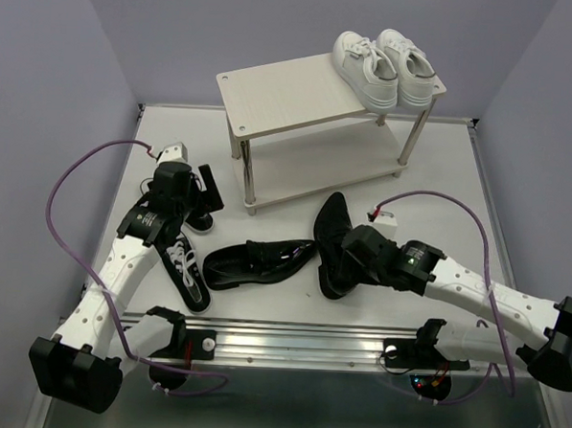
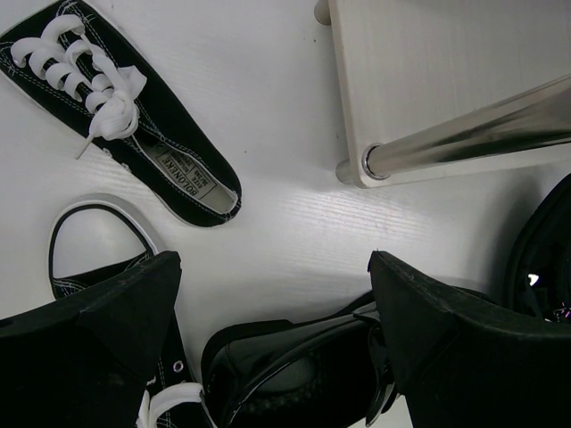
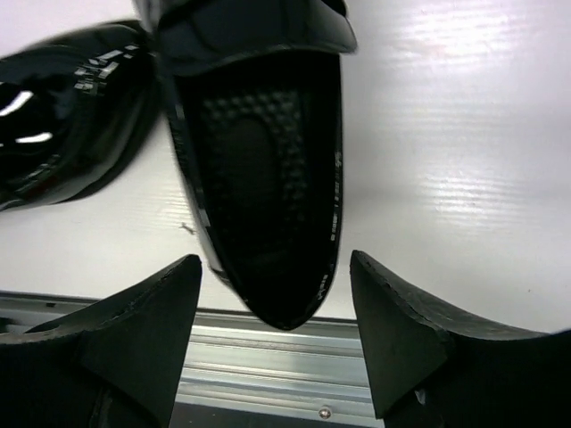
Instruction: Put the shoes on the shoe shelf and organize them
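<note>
Right wrist: right jaws apart flanking the loafer [image 3: 268,178] heel near the rail [image 3: 268,357]; left jaws apart.

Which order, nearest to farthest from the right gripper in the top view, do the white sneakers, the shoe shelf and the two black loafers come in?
1. Right loafer, directly under the right gripper.
2. Left loafer, just to its left.
3. Shoe shelf, farther back, towards the wall.
4. White sneakers, on the shelf's top tier, at its right end.
</note>
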